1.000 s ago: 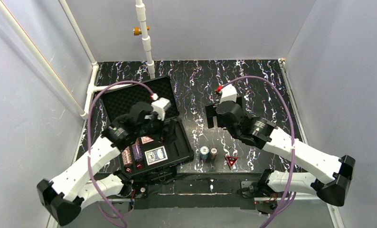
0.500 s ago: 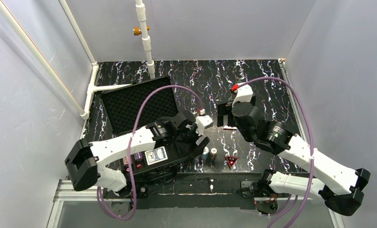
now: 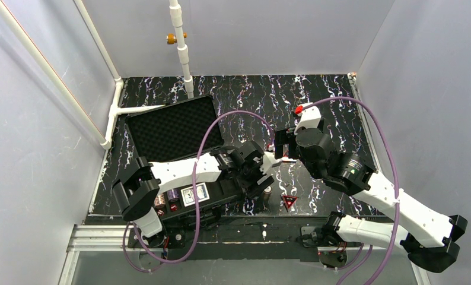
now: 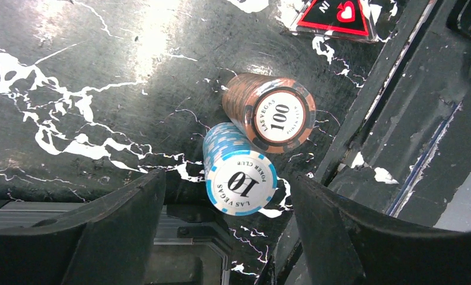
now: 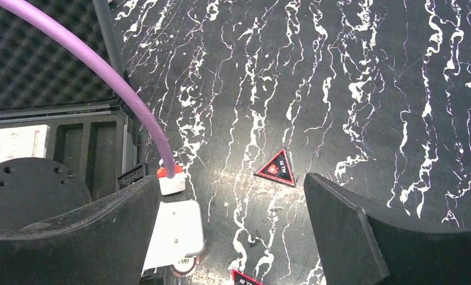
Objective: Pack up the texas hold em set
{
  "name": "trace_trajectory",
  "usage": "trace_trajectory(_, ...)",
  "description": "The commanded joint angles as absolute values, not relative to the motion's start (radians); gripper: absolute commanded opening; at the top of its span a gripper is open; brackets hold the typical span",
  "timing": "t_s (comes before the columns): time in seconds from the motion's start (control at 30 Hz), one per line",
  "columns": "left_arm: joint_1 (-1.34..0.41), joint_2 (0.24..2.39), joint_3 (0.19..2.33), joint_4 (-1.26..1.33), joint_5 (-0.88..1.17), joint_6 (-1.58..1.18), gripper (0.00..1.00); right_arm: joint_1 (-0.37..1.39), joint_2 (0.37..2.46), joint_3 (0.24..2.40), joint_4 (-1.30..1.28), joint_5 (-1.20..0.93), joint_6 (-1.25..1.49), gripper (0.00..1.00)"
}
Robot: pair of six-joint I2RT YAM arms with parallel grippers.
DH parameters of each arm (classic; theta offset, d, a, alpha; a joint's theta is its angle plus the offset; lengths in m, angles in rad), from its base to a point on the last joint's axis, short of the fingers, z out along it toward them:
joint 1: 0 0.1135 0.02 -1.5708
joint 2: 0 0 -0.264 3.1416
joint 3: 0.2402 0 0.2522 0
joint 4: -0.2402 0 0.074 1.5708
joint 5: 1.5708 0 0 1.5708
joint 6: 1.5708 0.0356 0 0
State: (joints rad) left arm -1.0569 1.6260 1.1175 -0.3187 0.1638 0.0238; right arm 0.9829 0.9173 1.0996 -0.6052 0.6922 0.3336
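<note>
One black case (image 3: 162,133) sits open at the left of the marbled table (image 3: 334,107), foam lid (image 5: 37,53) laid back, slotted tray (image 3: 226,189) toward the near edge. One blue card deck (image 3: 196,194) lies in the tray. Left of it are two tray stacks (image 3: 172,195), small and partly behind the left arm. Several slots on the tray's right side are bare. Just right of the tray, the left gripper (image 4: 228,184) hangs low over the table, jaws spread wide and holding nothing. Two loose chip stacks stand upright just beside each other there: blue stack (image 4: 242,181) marked 10, between the jaws in the wrist view; orange-brown stack (image 4: 277,116) marked 100, just beyond it. Contact with either finger cannot be told. Two red triangles lie flat on the table: near triangle (image 3: 289,201) right of the stacks, far triangle (image 5: 276,168) below the right gripper (image 5: 232,178). That gripper is high, jaws wide, empty.
</note>
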Motion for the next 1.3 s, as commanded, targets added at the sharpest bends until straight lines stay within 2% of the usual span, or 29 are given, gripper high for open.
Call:
trace_trajectory(0.0, -1.076, 1.636, 1.161, -0.35, 0.165, 0.035, 0.75, 0.98, 0.905, 1.144, -0.597, 0.694, 0.314, 0.98)
trace_trajectory(0.43, -1.095, 1.712, 1.21, -0.427, 0.12, 0.035, 0.61, 0.979, 0.903, 1.137, -0.597, 0.691, 0.308, 0.98)
trace_trajectory(0.63, -1.105, 1.724, 1.209, -0.445, 0.091, 0.013, 0.6, 0.979, 0.909, 1.136, -0.592, 0.687, 0.308, 0.98)
trace_trajectory(0.7, -1.107, 1.724, 1.209, -0.445, 0.085, 0.01, 0.53, 0.979, 0.91, 1.135, -0.592, 0.687, 0.308, 0.99)
trace_trajectory(0.8, -1.111, 1.726, 1.21, -0.443, 0.086, 0.012, 0.36, 0.98, 0.909, 1.135, -0.589, 0.686, 0.308, 0.98)
trace_trajectory(0.97, -1.112, 1.727, 1.219, -0.441, 0.099, 0.011, 0.23, 0.98, 0.907, 1.13, -0.594, 0.688, 0.308, 0.98)
trace_trajectory(1.1, -1.112, 1.722, 1.231, -0.451, 0.105, 0.008, 0.02, 0.98, 0.898, 1.13, -0.601, 0.695, 0.308, 0.98)
trace_trajectory(1.27, -1.112, 1.671, 1.233, -0.474, 0.086, -0.007, 0.0, 0.98, 0.886, 1.135, -0.602, 0.698, 0.299, 0.98)
